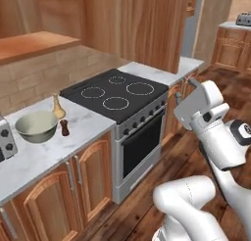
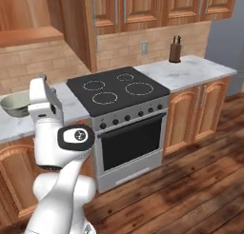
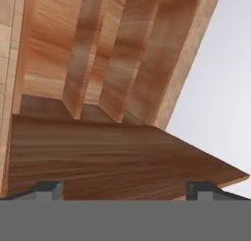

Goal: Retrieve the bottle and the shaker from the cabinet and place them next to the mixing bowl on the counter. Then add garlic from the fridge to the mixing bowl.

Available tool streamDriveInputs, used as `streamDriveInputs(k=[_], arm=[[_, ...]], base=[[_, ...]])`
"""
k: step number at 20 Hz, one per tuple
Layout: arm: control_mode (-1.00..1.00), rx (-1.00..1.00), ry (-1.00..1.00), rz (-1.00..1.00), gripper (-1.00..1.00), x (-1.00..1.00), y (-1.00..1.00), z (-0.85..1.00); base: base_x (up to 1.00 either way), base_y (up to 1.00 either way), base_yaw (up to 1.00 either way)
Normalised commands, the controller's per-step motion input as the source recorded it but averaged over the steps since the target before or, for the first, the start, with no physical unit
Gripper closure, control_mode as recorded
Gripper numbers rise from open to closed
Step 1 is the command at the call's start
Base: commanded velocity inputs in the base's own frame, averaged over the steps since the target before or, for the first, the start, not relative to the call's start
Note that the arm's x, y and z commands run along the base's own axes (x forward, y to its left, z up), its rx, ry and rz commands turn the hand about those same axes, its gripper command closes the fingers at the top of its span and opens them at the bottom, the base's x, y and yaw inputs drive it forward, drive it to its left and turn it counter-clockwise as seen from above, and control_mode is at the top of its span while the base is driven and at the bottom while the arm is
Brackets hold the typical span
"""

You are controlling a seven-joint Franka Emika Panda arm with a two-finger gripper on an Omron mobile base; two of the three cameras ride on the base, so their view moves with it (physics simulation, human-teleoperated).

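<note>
Fingertips (image 3: pixel 49 188) of the gripper (image 3: pixel 125 190) sit at the bottom of the hand view, spread about as wide as they go, nothing between them. Hand points up at the underside of wooden cabinet panels (image 3: pixel 112 152), prob. raised clear for travel, not reaching for anything. In the left base view the gripper (image 1: pixel 188 90) is lifted at the right, well apart from the counter (image 1: pixel 44 152), over the floor in front of the stove (image 1: pixel 117 95).

Outward: bottle (image 1: pixel 58 107) & shaker (image 1: pixel 64 128) both stand upright on the counter, at the stove-side end. Bottle is toward the back edge, just beside the bowl rim; shaker nearer the front edge, also just beside the bowl. Looks like the first part of the task is done, since both are next to the mixing bowl (image 1: pixel 37 126).

Containers: mixing bowl looks empty, pale inside, no garlic seen. So garlic step is prob. next, w/ open jaws ready for it. Fridge (image 2: pixel 228 38) is likely the grey slab at the right edge of the right base view, past the counter w/ knife block (image 2: pixel 175 50); can't confirm.
</note>
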Motion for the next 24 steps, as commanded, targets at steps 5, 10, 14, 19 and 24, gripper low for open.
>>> streamDriveInputs(k=[5, 10, 14, 19, 24], arm=[[1.00, 0.00, 0.00, 0.00, -1.00, 0.00, 0.00, 0.00], [1.00, 0.00, 0.00, 0.00, -1.00, 0.00, 0.00, 0.00], [1.00, 0.00, 0.00, 0.00, -1.00, 0.00, 0.00, 0.00], [1.00, 0.00, 0.00, 0.00, -1.00, 0.00, 0.00, 0.00], [1.00, 0.00, 0.00, 0.00, -1.00, 0.00, 0.00, 0.00]], base=[[-0.20, -0.15, -0.44], [-0.17, -0.19, -0.44], [-0.10, -0.21, -0.43], [-0.08, -0.23, -0.43], [-0.06, -0.23, -0.42]])
